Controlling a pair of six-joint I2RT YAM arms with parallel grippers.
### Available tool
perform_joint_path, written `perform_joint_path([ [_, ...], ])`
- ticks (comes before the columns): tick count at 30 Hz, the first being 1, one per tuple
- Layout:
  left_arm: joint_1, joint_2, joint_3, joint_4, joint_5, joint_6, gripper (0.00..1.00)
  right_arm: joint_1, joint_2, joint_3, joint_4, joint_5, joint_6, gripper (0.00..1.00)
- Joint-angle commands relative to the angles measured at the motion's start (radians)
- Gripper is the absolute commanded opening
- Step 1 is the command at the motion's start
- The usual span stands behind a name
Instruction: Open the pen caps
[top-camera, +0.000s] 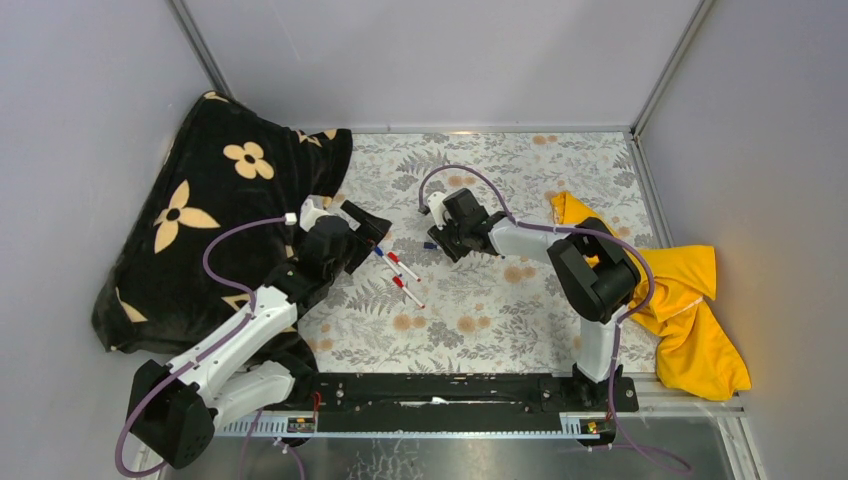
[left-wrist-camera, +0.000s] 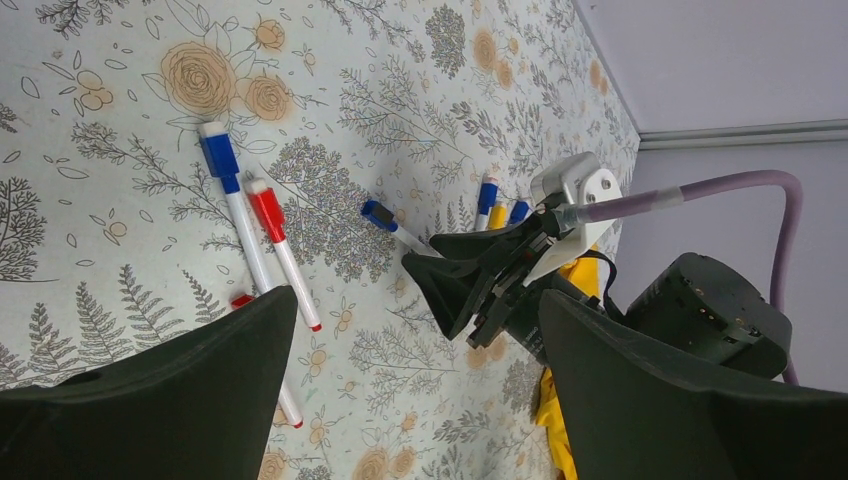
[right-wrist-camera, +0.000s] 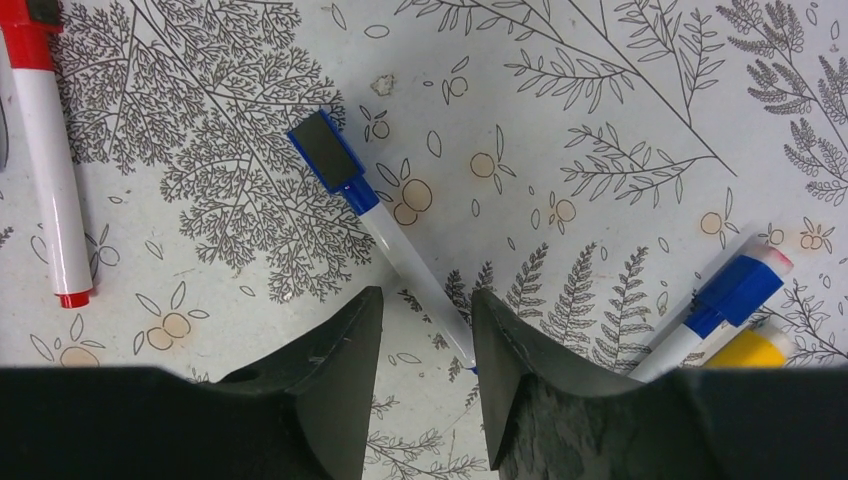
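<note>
Where the two arms are bolted along the bottom edge of the overhead view, the floral counter (top-camera: 520, 310) begins. The left hand (top-camera: 370, 238) reaches over it left of centre, its fingers (left-wrist-camera: 190, 390) spread wide and holding nothing.

Just past those fingers, three pens lie on the counter. A blue-capped pen (left-wrist-camera: 232, 200) and a red-capped pen (left-wrist-camera: 280, 250) lie side by side, nearly touching, with their caps toward the top of the left wrist view. A third pen (left-wrist-camera: 241, 300), red at the end, is partly hidden behind one finger.

Further out, at the middle of the overhead view, the right hand (top-camera: 440, 240) tips down over a fourth pen (right-wrist-camera: 410, 260). Its blue cap (right-wrist-camera: 325, 150) is on and points to the upper left of the right wrist view. The white barrel slants down between the two fingertips (right-wrist-camera: 335, 390). They stand partway apart astride the barrel. One seems to touch it and a gap shows at the other, so the hand is open, not clamped.

At the lower right of that view, another blue cap (right-wrist-camera: 740, 290) and a yellow cap (right-wrist-camera: 750, 350) lie pressed together.

Beyond, a yellow cloth (top-camera: 690, 310) is heaped at the right edge. A black flowered blanket (top-camera: 200, 220) fills the upper left corner.
</note>
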Motion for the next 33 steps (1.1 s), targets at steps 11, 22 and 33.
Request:
perform_joint_path([
  [11, 0.004, 0.014, 0.02, 0.022, -0.013, -0.047, 0.99, -0.006, 0.036, 0.054, -0.042, -0.009, -0.006, 0.22],
  [22, 0.054, 0.076, 0.027, 0.041, 0.049, -0.106, 0.99, -0.006, -0.061, -0.005, 0.013, -0.053, 0.019, 0.0],
  [33, 0.136, 0.237, 0.071, 0.163, 0.286, -0.091, 0.98, 0.0, -0.22, -0.065, 0.057, -0.178, 0.062, 0.0],
])
